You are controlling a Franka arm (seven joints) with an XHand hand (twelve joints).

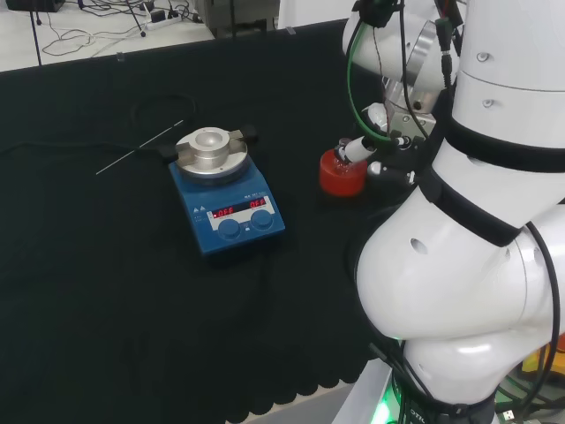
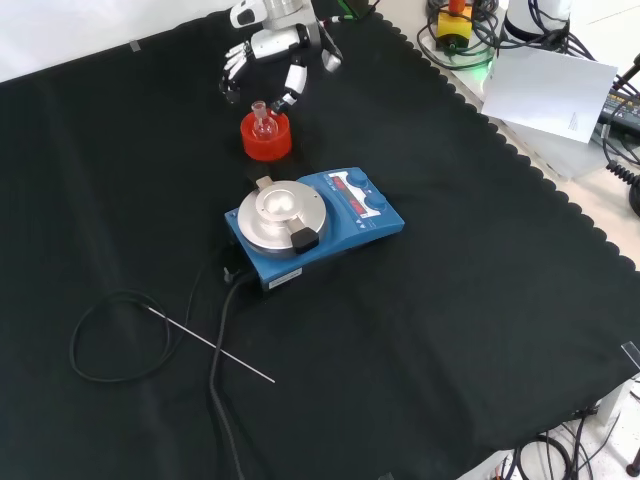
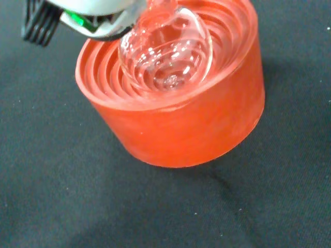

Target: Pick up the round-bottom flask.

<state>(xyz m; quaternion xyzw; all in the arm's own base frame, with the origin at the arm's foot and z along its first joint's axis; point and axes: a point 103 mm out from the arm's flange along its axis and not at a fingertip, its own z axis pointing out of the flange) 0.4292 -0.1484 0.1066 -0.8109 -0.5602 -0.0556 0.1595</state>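
Observation:
A clear round-bottom flask (image 3: 170,57) sits with its bulb in a red ribbed ring stand (image 3: 186,124) on the black cloth. In the front view the flask (image 2: 261,118) and its stand (image 2: 267,140) lie just behind the blue stirrer. The hand (image 2: 268,45) hovers over them, its fingers (image 2: 232,72) relaxed and spread to either side of the neck. In the head view one fingertip (image 1: 357,149) lies right beside the flask's neck (image 1: 342,147) above the stand (image 1: 342,173). I cannot tell whether it touches. The hand (image 1: 388,132) is open.
A blue magnetic stirrer (image 2: 315,220) with a round metal plate stands next to the stand. A thin metal rod (image 2: 212,345) and a looped black cable (image 2: 110,335) lie on the cloth nearer the front view's camera. The cloth's scalloped edge (image 2: 520,160) runs along the right.

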